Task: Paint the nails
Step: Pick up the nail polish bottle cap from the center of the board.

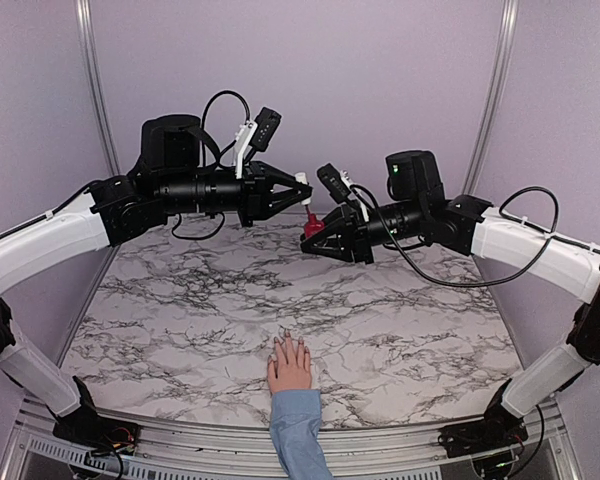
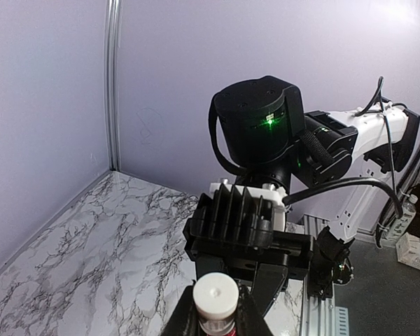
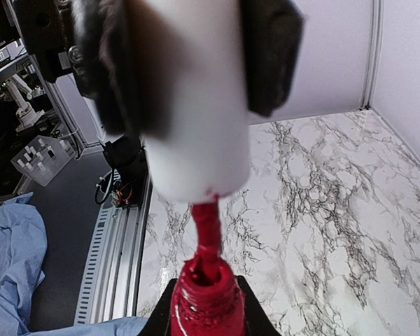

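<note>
Up high over the far middle of the table [image 1: 180,300], the left gripper [image 1: 301,187] is shut tight on the white cap [image 1: 302,180]. The right gripper [image 1: 318,238] is shut tight on the red bottle [image 1: 313,227], just under the cap. A thin brush [image 1: 308,206] runs from the cap down into the bottle. The hand [image 1: 289,366] lies flat at the near edge, in the middle, with a blue sleeve [image 1: 298,430]. The nails [image 1: 286,345] sit at its far tips, well away from the brush (they are too small to tell if they are red yet).

From the left wrist, the cap [image 2: 215,294] looks round, smooth and matte between its own fingers. The table is shiny stone with black veins.

From the right wrist, the bottle [image 3: 206,304] is glossy and deep red, with a small round mouth. The brush [image 3: 208,234] is wet and red, and its tip is down inside the mouth. The cap [image 3: 196,105] is a fat white tube, blurry because it is so close.

I think the step is loading the brush. To do it well, lift the cap straight up, keep the bottle upright, and wipe the brush on the rim so no drop falls. Paint will smear fast, so go slow to the nails.
</note>
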You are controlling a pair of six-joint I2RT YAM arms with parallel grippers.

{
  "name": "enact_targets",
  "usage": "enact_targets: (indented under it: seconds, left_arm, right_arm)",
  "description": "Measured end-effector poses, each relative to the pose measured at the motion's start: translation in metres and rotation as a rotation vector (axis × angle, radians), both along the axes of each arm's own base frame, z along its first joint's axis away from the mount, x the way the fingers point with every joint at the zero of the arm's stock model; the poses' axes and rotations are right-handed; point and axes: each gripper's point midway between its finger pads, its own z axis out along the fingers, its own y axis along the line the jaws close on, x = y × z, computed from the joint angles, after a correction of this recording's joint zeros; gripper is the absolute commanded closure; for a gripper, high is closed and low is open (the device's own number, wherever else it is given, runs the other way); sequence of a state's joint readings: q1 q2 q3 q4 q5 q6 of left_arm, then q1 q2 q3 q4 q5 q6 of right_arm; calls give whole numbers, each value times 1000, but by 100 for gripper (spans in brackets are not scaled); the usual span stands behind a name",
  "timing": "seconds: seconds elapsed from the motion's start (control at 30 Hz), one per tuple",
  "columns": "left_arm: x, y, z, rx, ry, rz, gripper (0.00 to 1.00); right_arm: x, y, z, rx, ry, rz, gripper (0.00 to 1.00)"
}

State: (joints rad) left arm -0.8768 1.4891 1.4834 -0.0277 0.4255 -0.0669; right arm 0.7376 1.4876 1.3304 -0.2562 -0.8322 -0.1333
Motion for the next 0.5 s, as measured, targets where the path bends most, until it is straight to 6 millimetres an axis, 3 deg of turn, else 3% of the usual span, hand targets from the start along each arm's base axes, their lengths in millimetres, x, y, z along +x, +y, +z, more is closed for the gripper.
enact_targets:
  seconds: [0.5]
  left_arm:
    - [-1,-1,5,-25,9,-9,100]
  right_arm:
    - [-4,5,-9,-21,4,18,100]
